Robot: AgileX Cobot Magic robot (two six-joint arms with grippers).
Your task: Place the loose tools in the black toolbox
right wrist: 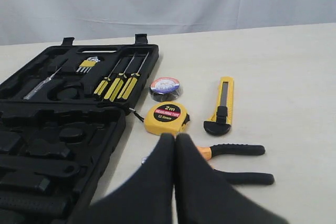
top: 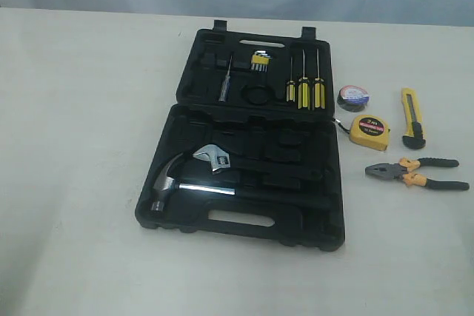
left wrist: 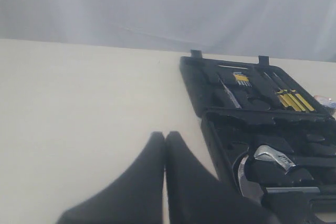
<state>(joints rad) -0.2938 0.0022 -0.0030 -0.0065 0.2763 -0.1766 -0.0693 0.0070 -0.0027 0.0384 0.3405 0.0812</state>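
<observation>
**A:** Where do things stand?

**B:** The table [top: 74, 146] carries the open black toolbox [top: 296, 236]. All four loose tools lie outside it, on the right arm's side. The left jaws and the right jaws are both pressed together, pinching nothing.

**A:** Risks, biggest thing first?

**B:** The pliers [top: 415, 174] lie flat with their handles splayed, so a grip on one handle could let them swing. The utility knife [top: 412, 115] is slim and might slip. The tape measure [top: 369, 132] sits just beside the tape roll [top: 353, 98], near the toolbox edge, so a wide approach could knock either one. If tipped on edge, the roll may wander off.
</observation>
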